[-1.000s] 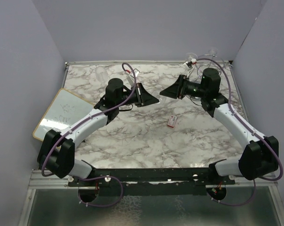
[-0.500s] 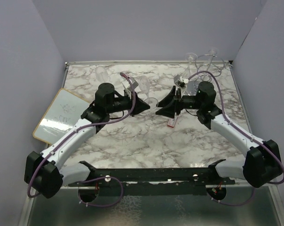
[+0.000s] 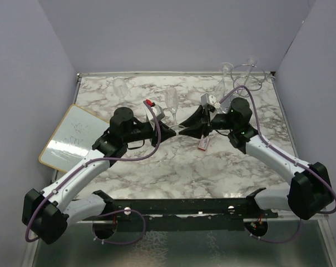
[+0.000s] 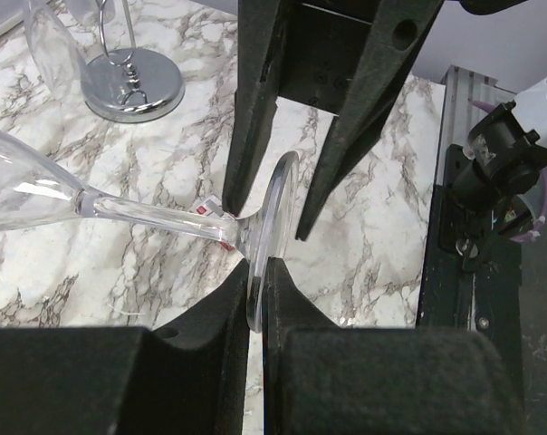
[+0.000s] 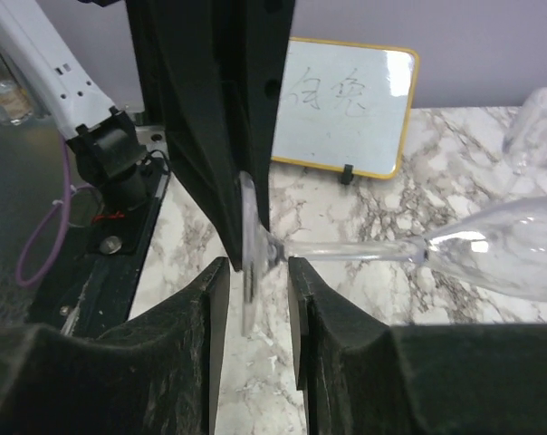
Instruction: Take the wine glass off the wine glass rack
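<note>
A clear wine glass is off the wine glass rack and held over mid-table. My left gripper is shut on the edge of its round foot, the stem running left to the bowl. My right gripper faces it tip to tip, jaws open, straddling the same foot with a gap on each side. In the top view the left gripper and right gripper meet under the glass. The rack's shiny round base stands at the back right.
More glasses hang on the rack, and one stands at the back left. A whiteboard lies at the left edge. A small red-and-white item lies just below the grippers. Grey walls close in three sides.
Both grippers have moved left and toward the near side and now meet tip to tip. The right one has come away from the rack. The glass is now held between them.
</note>
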Available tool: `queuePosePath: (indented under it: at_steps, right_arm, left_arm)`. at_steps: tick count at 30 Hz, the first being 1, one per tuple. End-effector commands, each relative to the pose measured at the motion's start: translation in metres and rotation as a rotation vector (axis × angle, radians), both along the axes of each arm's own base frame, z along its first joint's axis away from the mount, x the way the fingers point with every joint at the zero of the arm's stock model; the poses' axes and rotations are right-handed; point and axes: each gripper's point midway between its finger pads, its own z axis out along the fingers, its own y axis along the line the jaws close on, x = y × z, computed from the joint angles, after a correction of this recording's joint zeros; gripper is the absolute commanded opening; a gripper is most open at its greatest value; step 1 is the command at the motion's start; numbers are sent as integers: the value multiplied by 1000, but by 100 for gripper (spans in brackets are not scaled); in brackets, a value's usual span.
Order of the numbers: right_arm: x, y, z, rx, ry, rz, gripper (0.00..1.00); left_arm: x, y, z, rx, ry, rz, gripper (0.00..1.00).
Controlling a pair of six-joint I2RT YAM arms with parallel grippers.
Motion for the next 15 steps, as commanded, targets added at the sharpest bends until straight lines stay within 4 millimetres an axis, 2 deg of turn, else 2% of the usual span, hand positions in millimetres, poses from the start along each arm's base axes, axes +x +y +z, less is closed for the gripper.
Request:
queuePosePath:
  at_steps: [1,4,6,7,8,11,13,15]
  right_arm:
    - [2,11,14,34,-86,26,28]
    - [1,15,9,28,-91,34,19]
    - [4,15,5,21,-112,24,8]
    - [7,15,4,17,-124,11,3]
    - [9,14,1,7,-133,-4,1]
    - [16,12,-2,-17,-229,-33,1]
    - [22,8,-7,-46,-316,-62,1]
    - [27,3,-15,-86,-464,-73,1]
  left_arm:
    - [3,1,14,-15,-119,7,0]
    - [4,2,16,-15,-126,20,0]
    - [5,2,17,-13,-122,32,0]
    - [6,3,18,-12,-117,43,5]
    - [8,4,19,-10,-112,57,13]
    - [11,8,22,-1,-86,95,42]
    - [12,10,26,-5,-65,115,54]
    - [12,11,32,-7,-28,133,61]
